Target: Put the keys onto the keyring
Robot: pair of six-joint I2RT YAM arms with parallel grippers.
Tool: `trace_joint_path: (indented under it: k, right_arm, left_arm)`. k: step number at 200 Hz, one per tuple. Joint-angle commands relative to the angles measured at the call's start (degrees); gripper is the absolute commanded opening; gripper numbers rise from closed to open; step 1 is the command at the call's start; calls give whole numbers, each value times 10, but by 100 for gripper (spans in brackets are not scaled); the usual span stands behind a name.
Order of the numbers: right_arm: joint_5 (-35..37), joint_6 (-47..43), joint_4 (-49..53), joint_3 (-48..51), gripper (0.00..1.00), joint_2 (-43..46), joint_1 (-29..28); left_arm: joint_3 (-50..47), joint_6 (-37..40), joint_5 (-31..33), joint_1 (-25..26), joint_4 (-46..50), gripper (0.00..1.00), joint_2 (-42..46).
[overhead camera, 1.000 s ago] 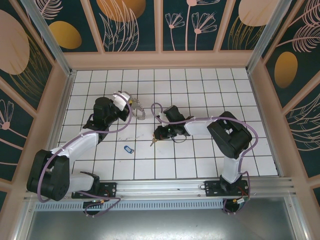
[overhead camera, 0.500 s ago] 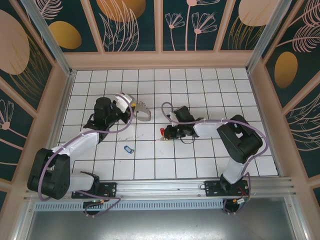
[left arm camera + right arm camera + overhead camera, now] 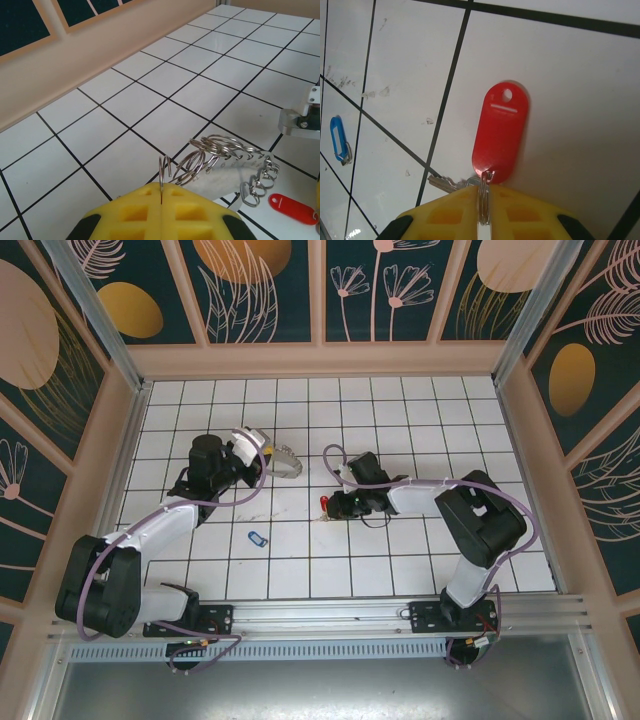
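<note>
The keyring [image 3: 285, 462] is a pale loop carrying several small steel split rings [image 3: 220, 152]. It hangs well above the floor at the back left. My left gripper [image 3: 161, 187] [image 3: 264, 456] is shut on one of its split rings. A red-tagged key [image 3: 500, 131] [image 3: 324, 503] lies flat on a tile in the middle. Its split ring stands between the yellow pads [image 3: 451, 214] of my right gripper [image 3: 484, 192] [image 3: 336, 504], and its metal blade [image 3: 442, 184] pokes out to the left. The red tag [image 3: 292, 208] also lies below the keyring in the left wrist view. A blue-tagged key [image 3: 257, 537] [image 3: 337, 137] lies alone nearer the front.
The white tiled floor [image 3: 400, 560] is boxed in by beige walls [image 3: 320, 360] with dark patterned panels above them. The aluminium base rail [image 3: 330, 618] runs along the near edge. A purple cable [image 3: 345, 455] loops above the right wrist.
My right gripper carried the red-tagged key back and to the right, and the tag now rests on the tile. The left gripper swung the keyring slightly to the right.
</note>
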State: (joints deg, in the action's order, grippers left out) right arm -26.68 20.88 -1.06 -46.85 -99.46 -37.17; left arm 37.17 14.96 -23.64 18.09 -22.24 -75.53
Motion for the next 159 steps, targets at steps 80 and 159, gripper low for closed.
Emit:
trace_joint_path:
  k: [80, 159]
  right_arm:
    - [2, -17, 11, -6, 2, 7, -2]
    - [-15, -108, -117, 110, 0, 214, 46]
  left_arm:
    - [14, 15, -23, -3, -8, 0, -2]
    - [24, 42, -200, 3, -9, 0, -17]
